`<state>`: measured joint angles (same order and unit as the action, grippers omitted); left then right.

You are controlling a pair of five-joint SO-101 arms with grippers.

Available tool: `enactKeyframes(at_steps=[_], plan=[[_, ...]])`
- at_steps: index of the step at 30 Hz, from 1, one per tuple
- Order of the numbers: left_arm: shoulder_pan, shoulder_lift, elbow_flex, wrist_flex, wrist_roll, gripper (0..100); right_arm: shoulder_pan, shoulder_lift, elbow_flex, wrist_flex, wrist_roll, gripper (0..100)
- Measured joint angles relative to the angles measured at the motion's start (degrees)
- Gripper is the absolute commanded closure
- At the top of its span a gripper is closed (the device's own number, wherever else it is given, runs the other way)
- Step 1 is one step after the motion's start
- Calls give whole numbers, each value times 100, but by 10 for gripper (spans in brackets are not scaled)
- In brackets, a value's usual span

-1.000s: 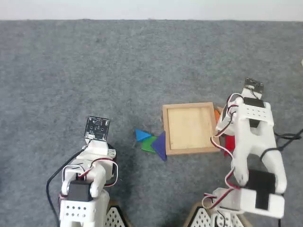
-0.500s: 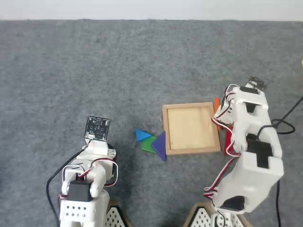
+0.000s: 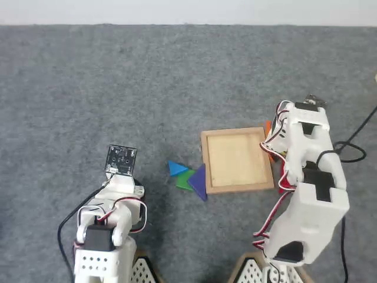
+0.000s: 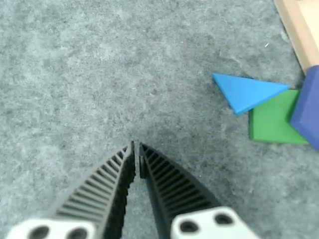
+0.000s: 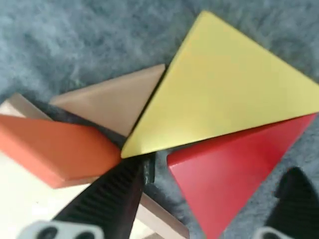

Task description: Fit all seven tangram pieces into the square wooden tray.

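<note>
The square wooden tray (image 3: 205,162) lies empty between the arms. Left of it sit a blue triangle (image 3: 177,168), a green piece (image 3: 184,180) and a purple piece (image 3: 199,181), overlapping. My left gripper (image 4: 135,147) is shut on nothing, low over bare carpet short of the blue triangle (image 4: 246,92). The right arm (image 3: 306,153) hangs over the tray's right edge. Below it my right gripper (image 5: 218,169) is open, astride the red triangle (image 5: 234,164). Beside that lie a yellow triangle (image 5: 229,94), a tan triangle (image 5: 112,102) and an orange piece (image 5: 55,147) resting on the tray's rim (image 5: 159,219).
Grey carpet covers the table, with open room behind and to the left of the tray. Cables (image 3: 353,144) trail from the right arm toward the right edge. The tray's corner (image 4: 299,25) lies just past the purple piece (image 4: 309,107) and the green piece (image 4: 274,124).
The right arm has stretched forward and come down over the pieces at the tray's right side. The left arm and the pieces left of the tray have not moved.
</note>
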<state>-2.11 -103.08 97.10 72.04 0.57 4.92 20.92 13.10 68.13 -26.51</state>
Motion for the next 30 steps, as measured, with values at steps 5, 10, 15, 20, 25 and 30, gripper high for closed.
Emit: enactKeyframes(at_steps=[5,10,15,20,25,30], plan=[[0,0,0,0,0,985,88,35,-141,141,-519,701],[0,0,0,0,0,985,79,44,-185,369,-1248,699],[0,0,0,0,0,985,79,62,-193,448,-1644,699],[0,0,0,0,0,985,88,62,-193,448,-1697,699],[0,0,0,0,0,985,536,70,-360,527,-1714,720],[0,0,0,0,0,985,1037,79,-492,571,-1521,796]])
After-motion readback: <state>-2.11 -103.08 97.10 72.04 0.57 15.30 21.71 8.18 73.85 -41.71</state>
